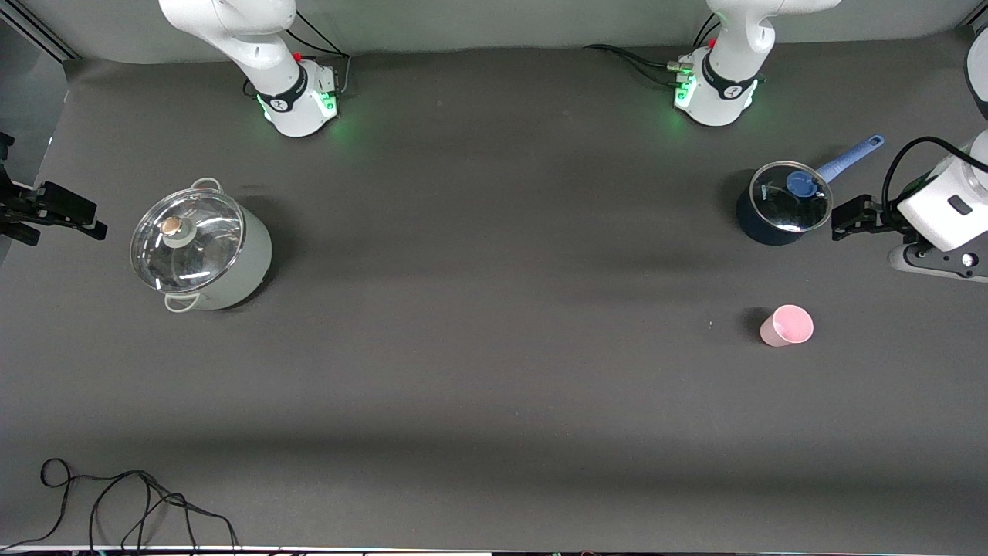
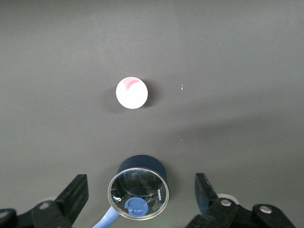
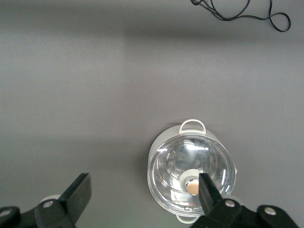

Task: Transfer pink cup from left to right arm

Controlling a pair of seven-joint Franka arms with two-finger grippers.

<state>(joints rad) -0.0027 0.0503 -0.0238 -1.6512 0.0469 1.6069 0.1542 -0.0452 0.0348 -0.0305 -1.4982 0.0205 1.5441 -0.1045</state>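
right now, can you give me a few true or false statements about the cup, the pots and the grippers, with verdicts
1. The pink cup stands upright on the table. True.
2. The left gripper holds the cup. False: it is open and empty, beside the blue saucepan.
3. The cup is nearer to the front camera than the saucepan. True.
4. The saucepan has no lid. False: a glass lid covers it.
5. The right gripper is open, near the grey pot. True.
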